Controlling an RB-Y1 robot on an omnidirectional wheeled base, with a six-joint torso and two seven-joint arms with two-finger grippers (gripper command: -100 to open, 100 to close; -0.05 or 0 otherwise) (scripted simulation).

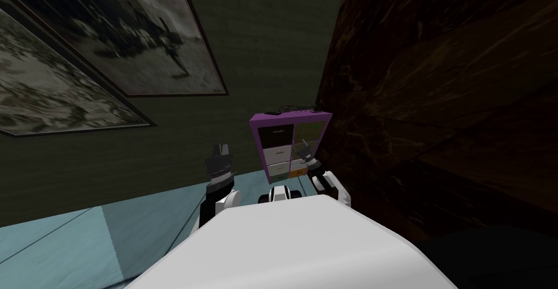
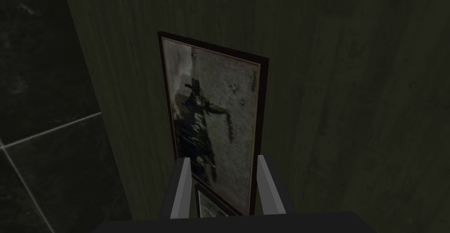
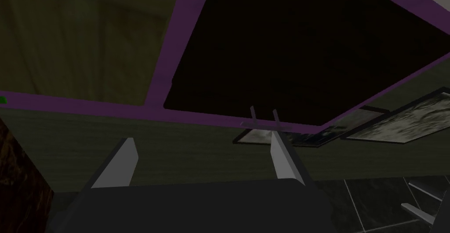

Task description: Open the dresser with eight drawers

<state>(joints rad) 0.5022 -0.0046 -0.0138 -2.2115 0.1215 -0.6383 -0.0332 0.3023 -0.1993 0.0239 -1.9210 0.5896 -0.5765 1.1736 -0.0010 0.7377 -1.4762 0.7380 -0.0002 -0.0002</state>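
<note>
Purple dresser [image 1: 290,118] near, right gripper [image 3: 203,137] fingers spread just short of dark drawer [image 3: 285,45] handle [image 3: 263,120]: reaching step, next likely pinch handle, pull.

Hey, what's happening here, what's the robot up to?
The robot's right gripper, fingers open, is held close to the purple-framed dresser, pointing toward a dark drawer front and its thin grey handle without gripping it. That drawer looks shut. The left gripper is raised off to the side, fingers apart and empty.
</note>
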